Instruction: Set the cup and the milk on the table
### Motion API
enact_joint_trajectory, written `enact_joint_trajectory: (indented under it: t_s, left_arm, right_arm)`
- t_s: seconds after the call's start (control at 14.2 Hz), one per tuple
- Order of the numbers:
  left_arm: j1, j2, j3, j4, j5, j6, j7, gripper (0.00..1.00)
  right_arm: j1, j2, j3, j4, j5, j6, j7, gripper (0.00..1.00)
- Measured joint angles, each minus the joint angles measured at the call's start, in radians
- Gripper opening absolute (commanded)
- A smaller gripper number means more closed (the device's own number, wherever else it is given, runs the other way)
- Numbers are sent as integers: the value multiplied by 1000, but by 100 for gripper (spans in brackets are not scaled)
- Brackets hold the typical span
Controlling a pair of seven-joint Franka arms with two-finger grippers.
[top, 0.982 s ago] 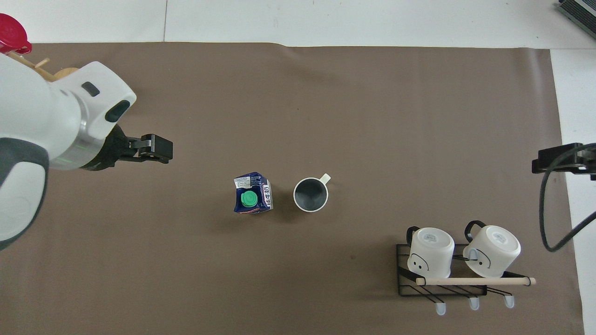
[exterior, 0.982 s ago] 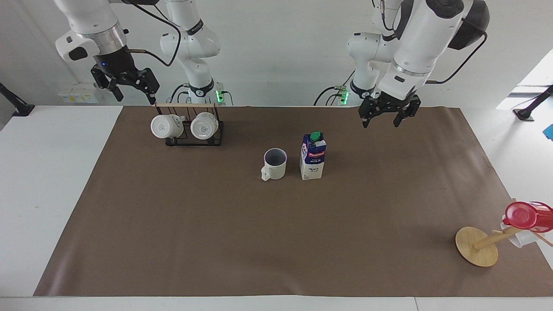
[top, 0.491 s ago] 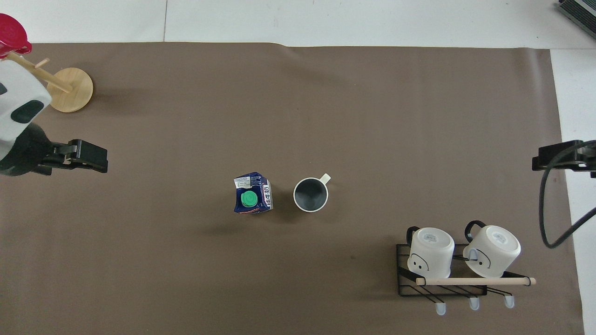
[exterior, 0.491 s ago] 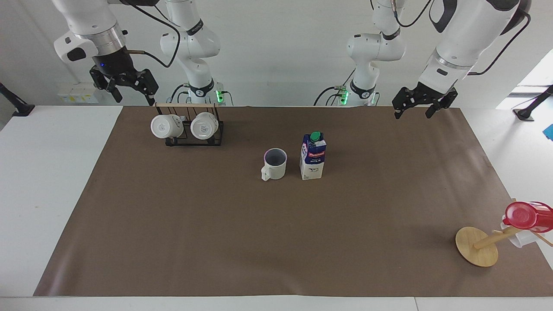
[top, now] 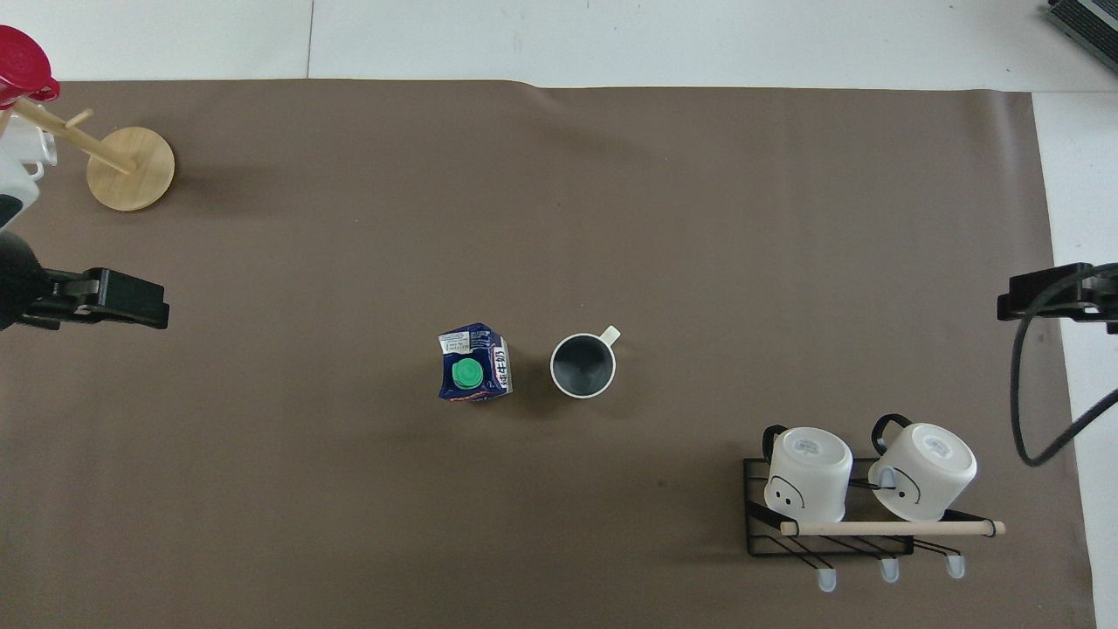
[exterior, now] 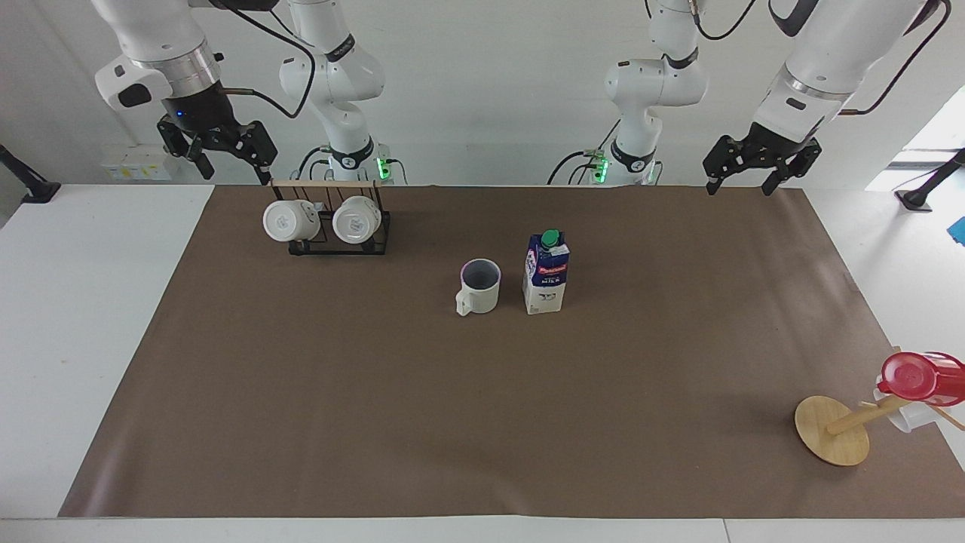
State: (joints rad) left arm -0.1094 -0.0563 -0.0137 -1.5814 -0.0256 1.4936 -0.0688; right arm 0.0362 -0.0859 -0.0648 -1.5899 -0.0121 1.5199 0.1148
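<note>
Cup: we see the cup (exterior: pixel 479 286) standing upright on the brown mat of the surface (exterior: pixel 317 392), mouth up, around the middle of the mat.
Cup heading: its loop handle points away from the robots and a little toward the right arm's end; its long axis runs vertical.
Milk: the milk (exterior: pixel 546 273) stands upright just beside the cup, toward the left arm's end, not touching it.
Milk heading: its long axis is vertical, green cap on top; the overhead view shows the gable ridge running roughly side to side, and the printed face looks away from them.
Left tool: the left tool (exterior: pixel 761 157) hangs in the air over the mat, at the left arm's end, well apart from the milk; its fingers are spread and we see nothing between them.
Right tool: the right tool (exterior: pixel 220 148) hangs high up, off to one side of the black rack (exterior: pixel 335 226) with two white mugs; its fingers look spread and we see nothing held.
Stage: we judge both things set down and the task about finished.
Doing it well: we would keep both tools high and clear, so no sweep tips the tall carton into the cup.
Elsewhere: a red cup (exterior: pixel 920 375) hangs on a wooden stand (exterior: pixel 833 430) far from the robots.
</note>
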Motion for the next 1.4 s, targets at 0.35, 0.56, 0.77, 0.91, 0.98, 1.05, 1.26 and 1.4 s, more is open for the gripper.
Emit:
enact_joint_trajectory:
  t_s: [0.35,0.56,0.77,0.91,0.98,1.05,1.26,1.4]
  left_arm:
    - [28,0,3,0,0,0,24,100]
    - [29,0,3,0,0,0,27,100]
    - [36,0,3,0,0,0,28,100]
    - [40,0,3,0,0,0,29,100]
    - [40,0,3,0,0,0,29,100]
    - [40,0,2,0,0,0,29,100]
    - [40,0,1,0,0,-1,29,100]
    - [40,0,1,0,0,-1,30,100]
  right_arm:
    - [0,0,1,0,0,0,0,100]
    - [0,0,1,0,0,0,0,100]
    - [0,0,1,0,0,0,0,100]
    - [0,0,1,0,0,0,0,100]
    - [0,0,1,0,0,0,0,100]
    - [0,0,1,0,0,0,0,100]
    - [0,0,1,0,0,0,0,100]
    - [0,0,1,0,0,0,0,100]
